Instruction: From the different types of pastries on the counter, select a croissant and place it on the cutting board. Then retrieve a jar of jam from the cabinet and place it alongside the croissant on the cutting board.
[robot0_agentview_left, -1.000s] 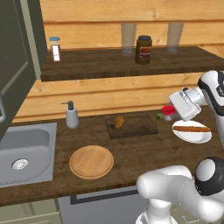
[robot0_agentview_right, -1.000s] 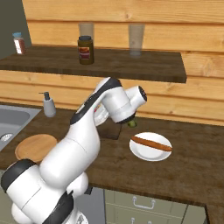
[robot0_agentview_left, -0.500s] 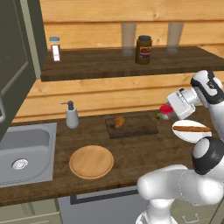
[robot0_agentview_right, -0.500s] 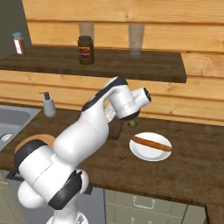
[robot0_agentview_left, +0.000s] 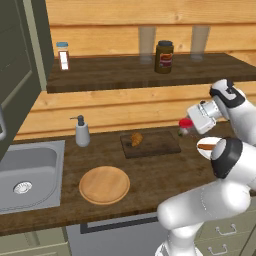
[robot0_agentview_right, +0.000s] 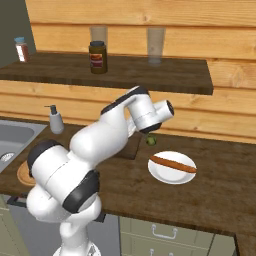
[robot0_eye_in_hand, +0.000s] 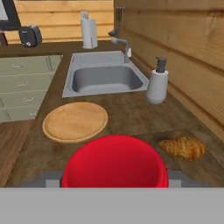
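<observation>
Just right of the cutting board (robot0_agentview_left: 150, 143), where the croissant (robot0_agentview_left: 136, 139) already lies, the gripper (robot0_agentview_left: 191, 128) grasps the jar of jam (robot0_agentview_left: 185, 125), which next needs lowering onto the board beside it.

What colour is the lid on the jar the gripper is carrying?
Red. The jar's lid shows best in the hand view, right in front of the gripper.

I see the jar of jam (robot0_eye_in_hand: 114, 161) as a red top between my finger tips, close to the camera. Past it lies the croissant (robot0_eye_in_hand: 183, 146) on the cutting board (robot0_eye_in_hand: 199, 162), then the round plate (robot0_eye_in_hand: 75, 121), soap dispenser (robot0_eye_in_hand: 157, 83) and sink (robot0_eye_in_hand: 104, 78).
</observation>
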